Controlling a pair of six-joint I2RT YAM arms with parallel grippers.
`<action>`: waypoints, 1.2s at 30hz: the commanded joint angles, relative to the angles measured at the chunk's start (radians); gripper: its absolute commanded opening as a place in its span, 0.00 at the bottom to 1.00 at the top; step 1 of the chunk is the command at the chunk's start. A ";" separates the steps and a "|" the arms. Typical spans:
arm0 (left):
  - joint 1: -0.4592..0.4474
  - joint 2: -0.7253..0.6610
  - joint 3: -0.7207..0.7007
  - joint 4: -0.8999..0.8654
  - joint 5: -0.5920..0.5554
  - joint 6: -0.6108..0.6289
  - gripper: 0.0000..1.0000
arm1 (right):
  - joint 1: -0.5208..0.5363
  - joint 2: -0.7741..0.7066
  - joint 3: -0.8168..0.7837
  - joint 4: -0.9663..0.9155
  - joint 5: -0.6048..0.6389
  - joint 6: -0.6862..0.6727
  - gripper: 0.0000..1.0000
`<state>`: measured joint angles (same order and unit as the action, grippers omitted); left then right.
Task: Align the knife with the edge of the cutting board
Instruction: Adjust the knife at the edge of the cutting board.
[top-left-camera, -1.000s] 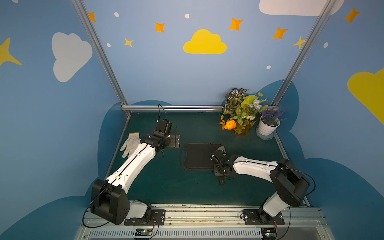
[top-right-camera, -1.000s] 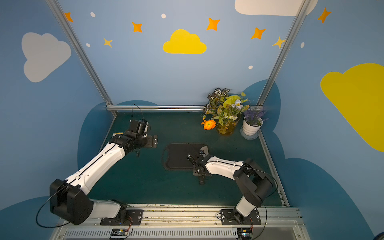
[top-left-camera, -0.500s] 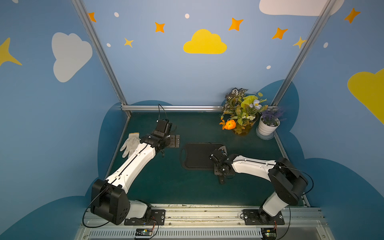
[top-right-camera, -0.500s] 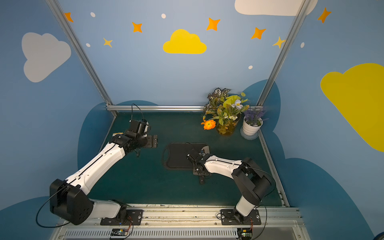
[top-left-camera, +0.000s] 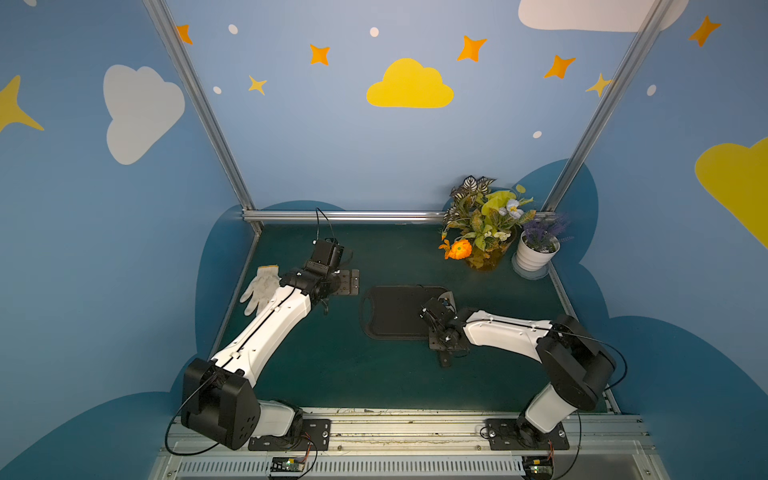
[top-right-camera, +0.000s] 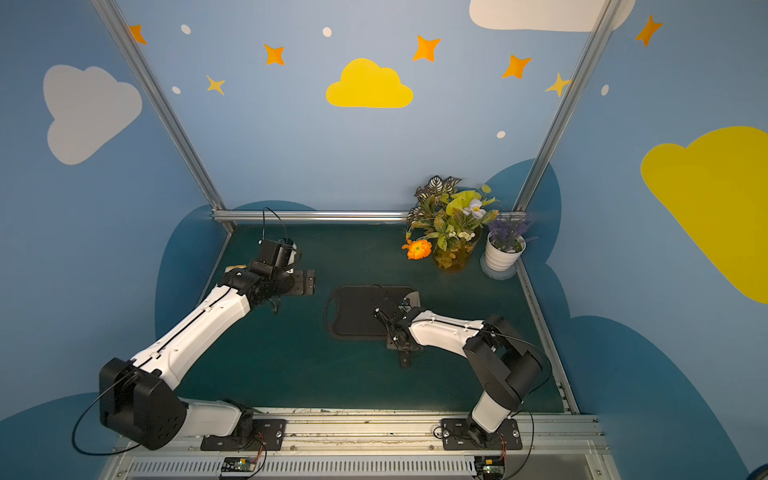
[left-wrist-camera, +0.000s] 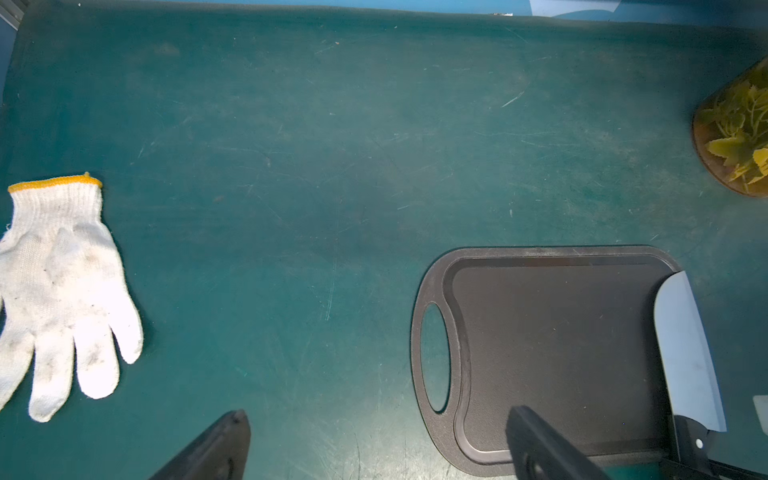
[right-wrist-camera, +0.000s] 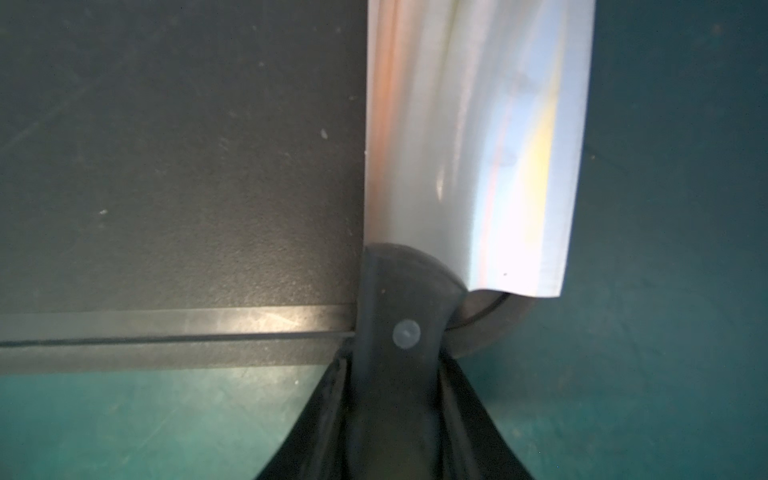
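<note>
Glove: a white knitted work glove (left-wrist-camera: 62, 291) with a yellow cuff lies flat on the green mat (left-wrist-camera: 332, 166) at the far left, well apart from the board and not involved in the task
Left gripper: the left gripper (left-wrist-camera: 379, 417) hovers over the mat between the glove and the board, its fingers spread wide and holding nothing
Cutting board: the cutting board (left-wrist-camera: 552, 345) is black and lies flat mid-table, with its oval handle hole at the left end and its long sides running left to right
Knife: the knife (left-wrist-camera: 685, 353) lies with its broad silver blade flat along the board's right short end, opposite the hole; the blade covers that rim and its outer part reaches out over the mat, and the black handle sticks off the near long side towards the robot
Right gripper: the right gripper (right-wrist-camera: 395, 415) is closed on the knife's handle just off the board's near rim, one finger on each side
Plants: a flower arrangement (top-left-camera: 482, 224) and a white pot (top-left-camera: 536, 253) of lavender stand at the back right, well apart from the board
Done, as judged: the knife is gripped and placed along the right edge, its spine roughly square to the long side
Left, as judged: trim any slight slant, then let go and pull the arm clear
</note>
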<state>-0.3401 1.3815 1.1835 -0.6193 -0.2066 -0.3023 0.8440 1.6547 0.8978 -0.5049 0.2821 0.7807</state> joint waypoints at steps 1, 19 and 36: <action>0.005 -0.007 -0.001 0.001 -0.004 -0.003 1.00 | -0.001 0.026 0.000 -0.035 0.034 -0.011 0.29; 0.005 -0.009 -0.002 0.001 -0.008 -0.003 1.00 | 0.012 0.013 -0.006 -0.046 0.033 -0.011 0.49; 0.012 -0.004 -0.002 0.001 -0.016 0.002 1.00 | 0.008 -0.161 -0.025 -0.026 -0.038 -0.068 0.96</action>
<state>-0.3351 1.3815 1.1835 -0.6197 -0.2146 -0.3023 0.8524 1.5684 0.8787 -0.5278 0.2665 0.7414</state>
